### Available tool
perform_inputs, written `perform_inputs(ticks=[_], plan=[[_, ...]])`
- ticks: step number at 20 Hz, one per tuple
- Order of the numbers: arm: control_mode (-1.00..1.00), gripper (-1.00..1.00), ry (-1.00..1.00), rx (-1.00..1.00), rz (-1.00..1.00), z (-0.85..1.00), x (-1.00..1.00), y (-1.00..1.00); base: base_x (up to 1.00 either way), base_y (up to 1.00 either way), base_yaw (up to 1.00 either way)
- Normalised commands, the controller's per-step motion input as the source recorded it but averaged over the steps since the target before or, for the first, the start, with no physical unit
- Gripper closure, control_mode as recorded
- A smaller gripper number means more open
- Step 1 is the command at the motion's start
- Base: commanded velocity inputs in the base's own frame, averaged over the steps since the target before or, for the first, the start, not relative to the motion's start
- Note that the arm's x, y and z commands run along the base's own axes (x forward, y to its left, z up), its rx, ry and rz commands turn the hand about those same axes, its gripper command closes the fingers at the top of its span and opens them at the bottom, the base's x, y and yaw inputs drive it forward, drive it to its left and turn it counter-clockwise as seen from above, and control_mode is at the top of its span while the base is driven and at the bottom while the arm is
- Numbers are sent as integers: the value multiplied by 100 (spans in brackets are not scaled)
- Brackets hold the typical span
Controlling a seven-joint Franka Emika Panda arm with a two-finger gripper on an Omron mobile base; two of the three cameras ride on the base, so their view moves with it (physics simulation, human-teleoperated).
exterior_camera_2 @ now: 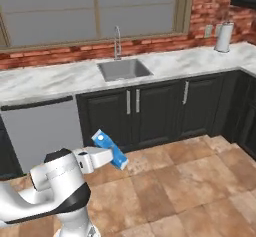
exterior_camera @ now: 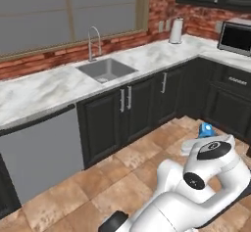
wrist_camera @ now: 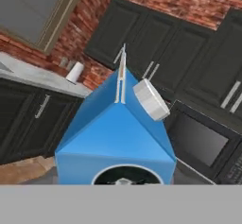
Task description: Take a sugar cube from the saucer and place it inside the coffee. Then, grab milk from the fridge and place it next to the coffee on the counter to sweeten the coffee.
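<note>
Blue milk (exterior_camera_2: 111, 150) sits clamped in the hand (exterior_camera_2: 102, 156), tilted above the floor; its round marking seems unreadable.

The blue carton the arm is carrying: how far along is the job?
Fetching looks done: the milk is clamped in the gripper, carried tilted above the tiled floor. The sugar step can't be judged here. Left: set the carton on the counter beside the coffee.

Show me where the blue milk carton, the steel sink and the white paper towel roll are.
Blue milk carton (wrist_camera: 113, 138): hand view, front sloped face.
Steel sink basin (exterior_camera_2: 124, 70): right base view, basin floor.
White paper towel roll (exterior_camera: 176, 31): left base view, side of the roll.
</note>
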Motion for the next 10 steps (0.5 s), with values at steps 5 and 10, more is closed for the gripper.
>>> perform_inputs(ticks=[5,10], plan=[[100,100,0,0,0,0,0,0,35,100,51],[100,100,0,0,0,0,0,0,71,100,42]])
